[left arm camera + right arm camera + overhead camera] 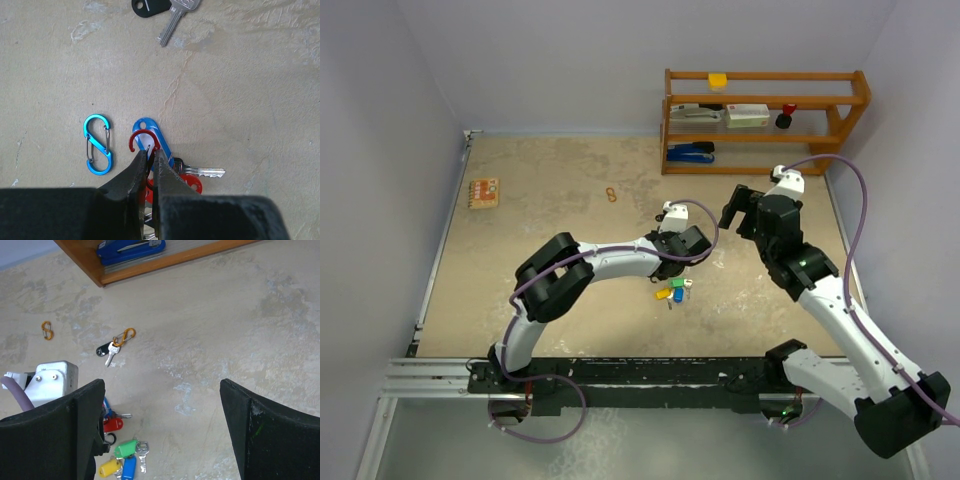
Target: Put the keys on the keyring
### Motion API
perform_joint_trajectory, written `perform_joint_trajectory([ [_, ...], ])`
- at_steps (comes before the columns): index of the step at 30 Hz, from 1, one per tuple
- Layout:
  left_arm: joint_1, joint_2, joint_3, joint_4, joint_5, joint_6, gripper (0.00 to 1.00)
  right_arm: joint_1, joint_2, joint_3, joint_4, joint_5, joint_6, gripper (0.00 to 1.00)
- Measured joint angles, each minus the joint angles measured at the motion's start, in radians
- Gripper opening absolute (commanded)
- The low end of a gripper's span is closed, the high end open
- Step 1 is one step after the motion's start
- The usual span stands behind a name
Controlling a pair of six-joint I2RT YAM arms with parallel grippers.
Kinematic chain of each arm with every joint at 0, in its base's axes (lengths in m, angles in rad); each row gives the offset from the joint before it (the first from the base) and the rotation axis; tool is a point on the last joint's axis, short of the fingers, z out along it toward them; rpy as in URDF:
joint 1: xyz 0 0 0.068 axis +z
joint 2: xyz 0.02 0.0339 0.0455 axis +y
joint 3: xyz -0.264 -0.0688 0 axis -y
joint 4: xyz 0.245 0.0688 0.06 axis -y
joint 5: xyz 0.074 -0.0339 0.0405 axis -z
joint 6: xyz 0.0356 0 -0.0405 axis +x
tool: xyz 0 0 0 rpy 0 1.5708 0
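Left gripper is pinched tight on the lower end of the red clip, right over the blue-headed key and red-headed key lying on the table, with a blue clip just beside them. Right gripper hangs with its fingers wide apart, holding nothing. More keys, green, yellow and blue, sit bunched on the table near the left arm.

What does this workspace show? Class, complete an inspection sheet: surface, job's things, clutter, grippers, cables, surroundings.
Surface: beige mottled table.
Job's things: coloured-headed keys bunched together; black key with an orange clip; blue clip loose.
Clutter: lone small orange clip; orange notebook.
Grippers: left gripper shut on red clip; right gripper open, empty.
Cables: purple cable looped along each arm.
Surroundings: wooden shelf holding blue stapler.
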Motion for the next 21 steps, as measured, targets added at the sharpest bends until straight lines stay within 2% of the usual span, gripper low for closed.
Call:
perform_joint_trajectory([
  [21, 0.0, 0.006, 0.012, -0.001, -0.023, 0.0, 0.0, -0.002, -0.011, -0.012, -0.001, 0.0, 0.0, 1.0],
])
